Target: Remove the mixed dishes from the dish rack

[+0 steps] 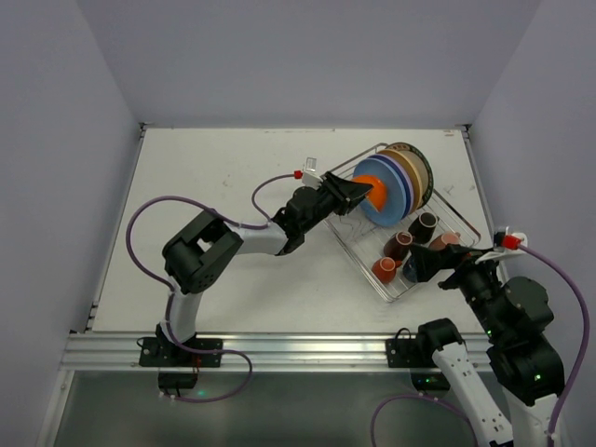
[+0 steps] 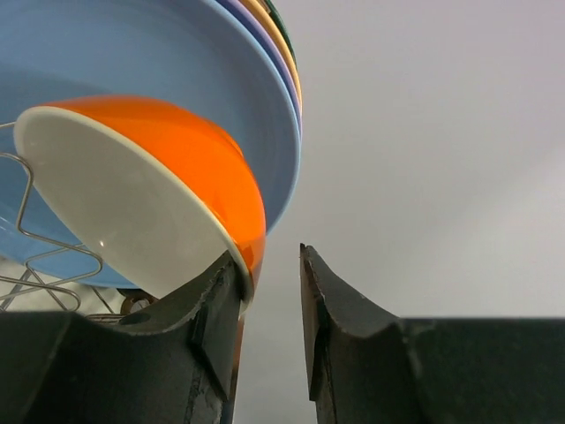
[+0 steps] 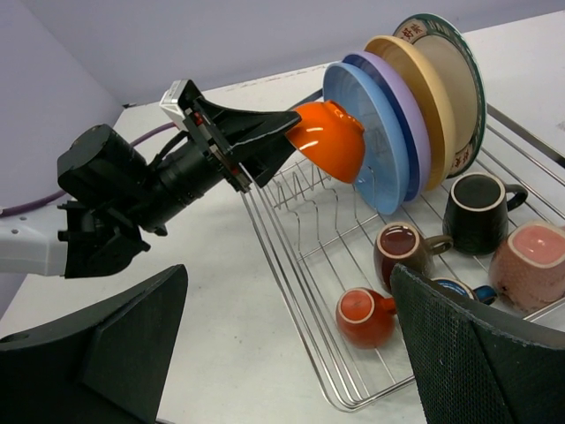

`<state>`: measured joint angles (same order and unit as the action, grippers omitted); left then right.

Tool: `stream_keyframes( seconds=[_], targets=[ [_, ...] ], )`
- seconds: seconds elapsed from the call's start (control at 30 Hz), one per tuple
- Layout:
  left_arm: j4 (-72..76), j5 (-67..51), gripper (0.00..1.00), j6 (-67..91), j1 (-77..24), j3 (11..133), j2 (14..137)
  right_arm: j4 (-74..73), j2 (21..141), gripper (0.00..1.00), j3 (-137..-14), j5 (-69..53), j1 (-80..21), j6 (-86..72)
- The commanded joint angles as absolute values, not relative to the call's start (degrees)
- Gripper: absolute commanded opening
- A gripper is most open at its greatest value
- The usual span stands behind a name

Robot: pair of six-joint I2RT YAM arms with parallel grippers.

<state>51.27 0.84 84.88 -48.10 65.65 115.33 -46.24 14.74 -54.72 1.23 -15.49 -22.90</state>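
Risks a glancing pinch that slips off the orange bowl (image 2: 168,168), tilted against the blue plate (image 2: 132,53) in the rack (image 3: 291,256) by the desk's (image 1: 233,158) right edge, toppling plates, with left jaws narrow astride its rim, right jaws wide.

orange bowl (image 3: 328,137), white inside, tilted against blue plate (image 3: 375,155); lavender plate (image 3: 418,132), tan plate (image 3: 441,115), patterned plate (image 3: 468,97) on edge behind; five mugs (image 3: 402,252) upside down in silver dish rack (image 3: 296,265).
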Motion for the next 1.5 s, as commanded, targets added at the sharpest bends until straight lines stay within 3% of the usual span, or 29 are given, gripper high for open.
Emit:
stream_keyframes(
  seconds=[0.0, 0.17, 0.43, 0.47, 0.53, 1.13, 1.3, 1.47],
  targets=[
    [56.4, 2.7, 0.34, 84.7, -48.3, 66.1, 113.5, -44.6, 16.1, 0.99, -54.9, -0.9, -15.6, -21.6],
    [54.5, 3.3, 0.33, 85.7, -48.3, 66.2, 115.1, -45.0, 16.1, 0.99, -55.3, -0.8, -15.6, -21.4],
    [51.8, 3.7, 0.21, 85.9, -48.2, 66.4, 116.3, -45.3, 16.0, 0.99, -55.4, -0.6, -15.6, -21.2],
    [51.3, 3.9, 0.11, 85.7, -48.2, 66.4, 116.3, -45.3, 16.0, 0.99, -55.2, -0.5, -15.6, -21.1],
    [51.2, 3.9, 0.00, 85.5, -48.2, 66.4, 116.3, -45.1, 15.8, 0.99, -55.1, -0.4, -15.6, -21.1],
    [67.1, 2.3, 0.00, 73.5, -47.4, 66.0, 110.4, -44.9, 15.7, 0.99, -54.8, -0.5, -15.6, -21.5],
    [61.5, 5.6, 0.00, 66.6, -47.8, 63.3, 103.8, -44.9, 16.1, 0.99, -55.2, -0.5, -15.6, -21.5],
    [44.4, 9.9, 0.00, 53.7, -47.9, 63.5, 93.6, -43.9, 16.9, 0.99, -55.3, -2.0, -15.6, -22.5]
  ],
)
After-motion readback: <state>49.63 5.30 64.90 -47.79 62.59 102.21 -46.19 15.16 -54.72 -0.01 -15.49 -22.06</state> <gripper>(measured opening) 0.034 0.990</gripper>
